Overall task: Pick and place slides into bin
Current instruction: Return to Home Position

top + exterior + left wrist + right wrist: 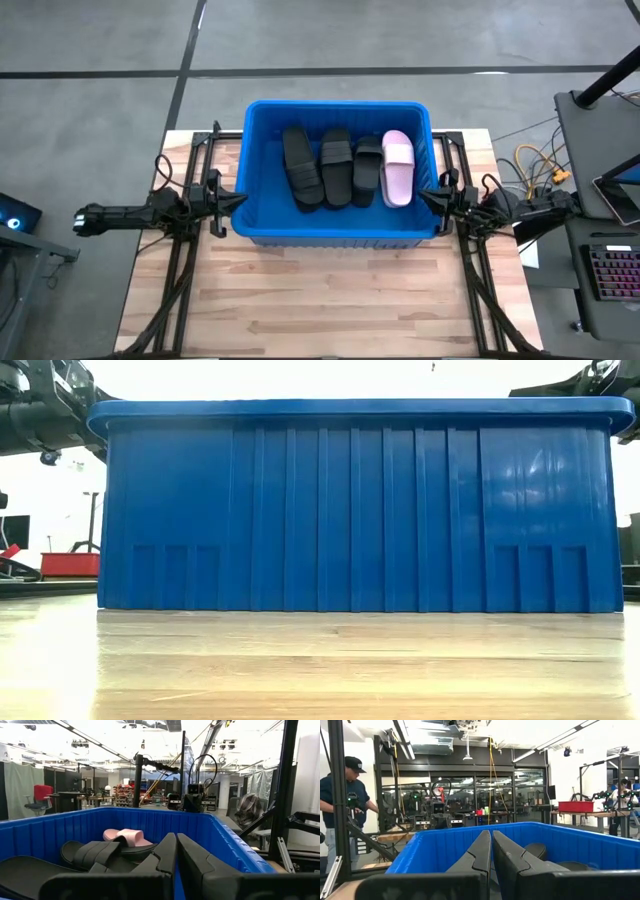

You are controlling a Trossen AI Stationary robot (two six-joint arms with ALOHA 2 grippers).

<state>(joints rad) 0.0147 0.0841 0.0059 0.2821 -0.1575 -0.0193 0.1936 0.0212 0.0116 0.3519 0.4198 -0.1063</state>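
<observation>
Wood table [330,300] carries the bin [335,228], workshop beyond. My left gripper [239,199] and right gripper [425,194] rest pinched closed at its opposite ends. Overhead reveals black slides [336,166] and one pink slide [397,168] inside; level view sees only its wall.

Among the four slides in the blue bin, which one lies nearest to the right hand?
The pale pink slide, at the row's end beside the right hand; the other three are black.

The slides [350,165] lie side by side in the bin [262,226] on the table [330,300].
</observation>
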